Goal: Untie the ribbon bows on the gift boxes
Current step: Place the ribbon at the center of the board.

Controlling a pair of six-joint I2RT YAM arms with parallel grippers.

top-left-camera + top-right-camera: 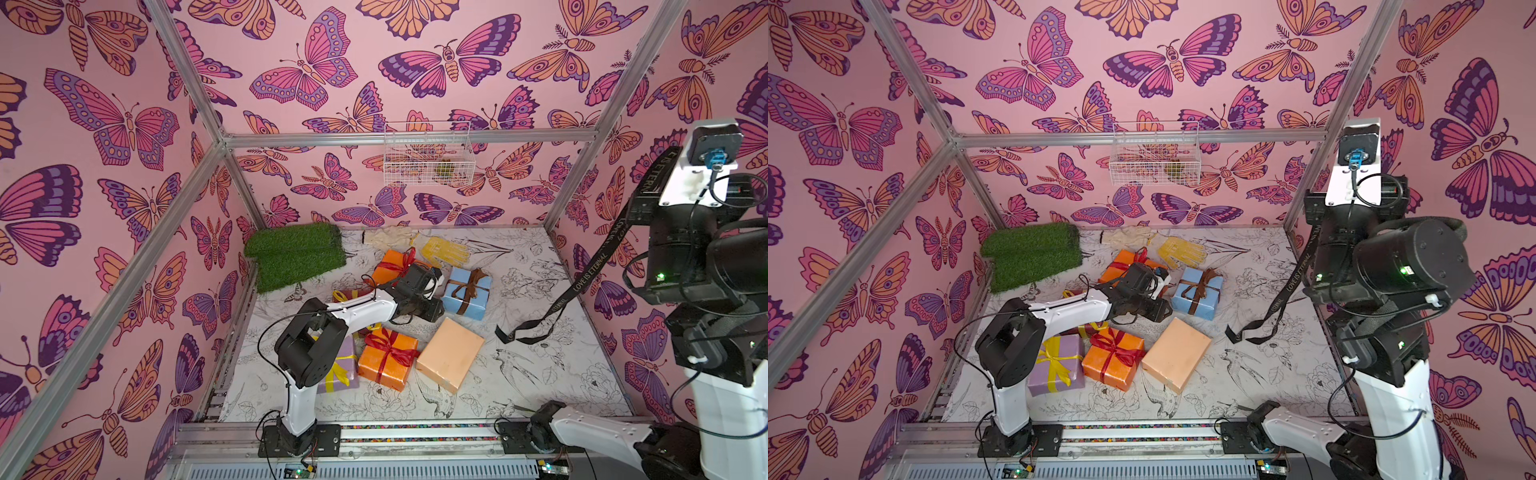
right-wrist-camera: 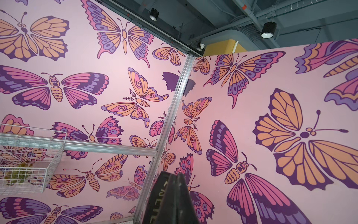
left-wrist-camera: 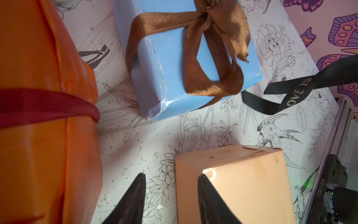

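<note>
The black lettered ribbon [image 1: 590, 270] is held aloft, pinched in the closed right pincer [image 2: 175, 194], its tail hanging down toward the flower-printed surface [image 1: 540, 386] beside the bare peach box [image 1: 451, 353]. The left pincer [image 3: 172, 175] is seen partly open and empty, low between an orange box [image 3: 38, 155] and the peach box, near the blue box [image 1: 467, 291], whose brown bow [image 3: 213, 38] is tied.
</note>
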